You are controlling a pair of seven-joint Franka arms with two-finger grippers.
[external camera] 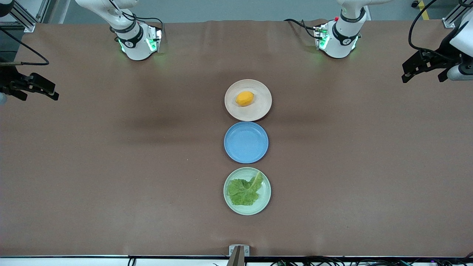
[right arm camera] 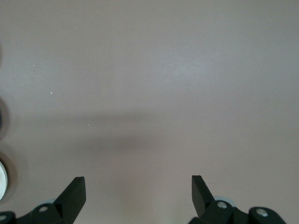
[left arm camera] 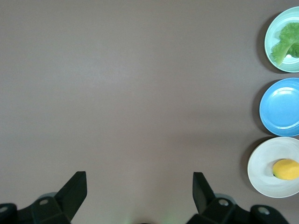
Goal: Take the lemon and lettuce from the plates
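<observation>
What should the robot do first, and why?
Probably swing the left gripper, open and over bare table at its own end, toward the lemon on the beige plate. Nothing is picked yet: the lettuce lies on the green plate, and the right gripper waits open.

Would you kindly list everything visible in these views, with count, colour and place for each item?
Small smooth yellow-orange lemon: one, yellow-orange, on the beige-pink plate.
Crinkled bright green lettuce leaf: one, green with a paler rib, on the mint green plate.
Round shallow beige-pink plate: one, pale beige-pink, farthest from the front camera of the three plates.
Round shallow blue plate: one, blue, nothing on it, between the other two plates.
Round shallow mint green plate: one, pale mint, nearest the front camera.
Table: one, brown surface.
Left gripper: one, black, open, waiting over bare table toward the left arm's end.
Right gripper: one, black, open, waiting over bare table toward the right arm's end.
</observation>
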